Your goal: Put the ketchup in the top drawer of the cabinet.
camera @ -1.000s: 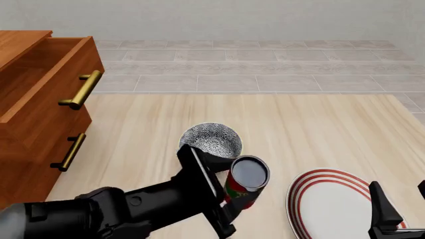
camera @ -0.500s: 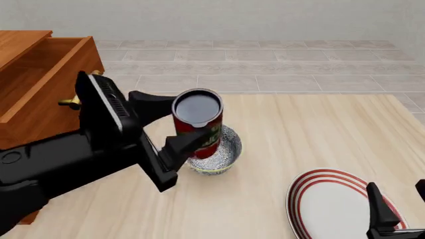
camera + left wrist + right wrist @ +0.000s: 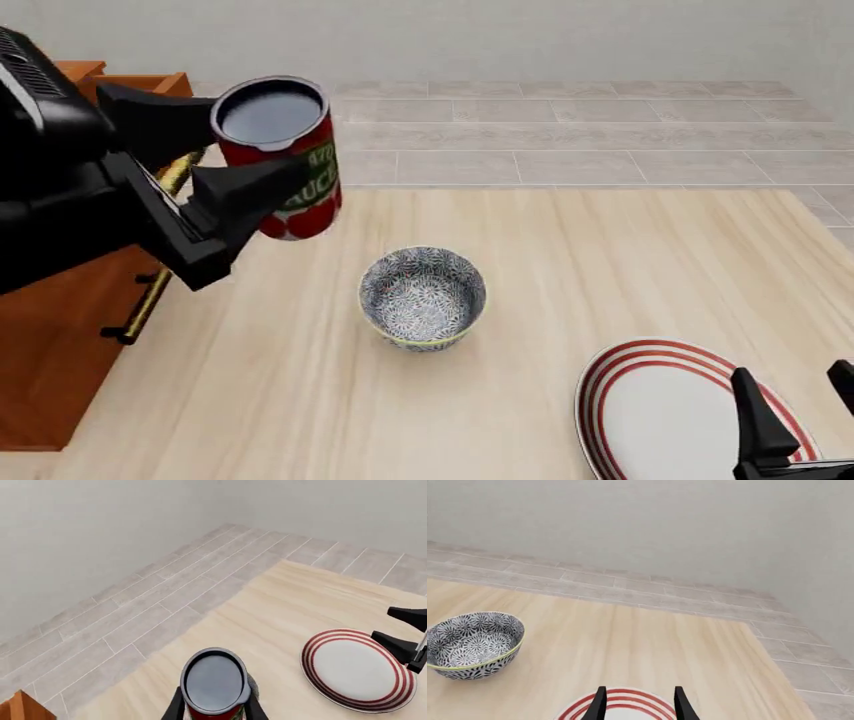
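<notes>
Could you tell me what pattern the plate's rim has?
Red concentric rings on white plate; left wrist view shows it best.

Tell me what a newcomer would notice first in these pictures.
First, the ketchup can held high in the left hand, lifted clear of the table and near the cabinet at the left. Next, the blue-white patterned bowl mid-table and the red-rimmed plate at the near right, where the empty right hand hangs with fingers apart.

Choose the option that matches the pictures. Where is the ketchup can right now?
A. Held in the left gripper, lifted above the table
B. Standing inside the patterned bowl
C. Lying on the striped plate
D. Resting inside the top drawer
A: the left gripper clamps the ketchup can in mid-air, away from the bowl and the plate.
</notes>
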Tool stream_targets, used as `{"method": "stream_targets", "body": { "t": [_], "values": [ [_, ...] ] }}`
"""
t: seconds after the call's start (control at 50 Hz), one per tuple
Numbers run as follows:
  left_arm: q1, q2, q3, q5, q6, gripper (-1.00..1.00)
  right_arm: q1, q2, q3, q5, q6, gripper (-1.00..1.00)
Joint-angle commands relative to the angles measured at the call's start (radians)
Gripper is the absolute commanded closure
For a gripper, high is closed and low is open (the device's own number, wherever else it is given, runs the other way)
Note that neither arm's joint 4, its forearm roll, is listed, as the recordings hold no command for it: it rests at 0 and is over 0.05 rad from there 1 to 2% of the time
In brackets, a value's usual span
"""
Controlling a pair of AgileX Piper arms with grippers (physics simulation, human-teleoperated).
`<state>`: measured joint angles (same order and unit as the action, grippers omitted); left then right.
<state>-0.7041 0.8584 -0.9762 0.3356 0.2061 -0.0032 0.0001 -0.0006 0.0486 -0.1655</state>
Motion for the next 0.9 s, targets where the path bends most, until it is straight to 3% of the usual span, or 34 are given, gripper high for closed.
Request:
{"method": "stream_targets", "body": {
  "t": [0.02, 0.08, 0.34, 0.54, 0.9],
  "values": [
    [0.122, 0.010, -0.109, 0.130, -0.080, 1.00, 0.000, 0.000, 0.000, 0.004, 0.008, -1.00],
    [0.156, -0.008, -0.134, 0.146, -0.042, 1.00, -0.003, 0.000, 0.000, 0.006, 0.011, -1.00],
    [0.269, 0.001, -0.268, 0.285, -0.031, 1.00, -0.008, 0.000, 0.000, 0.023, 0.019, -1.00],
    [0.335, 0.012, -0.304, 0.345, -0.033, 1.00, -0.002, 0.000, 0.000, 0.030, 0.022, -1.00],
    [0.442, 0.031, -0.298, 0.358, -0.028, 1.00, -0.001, 0.000, 0.000, 0.031, 0.028, -1.00]
  ]
}}
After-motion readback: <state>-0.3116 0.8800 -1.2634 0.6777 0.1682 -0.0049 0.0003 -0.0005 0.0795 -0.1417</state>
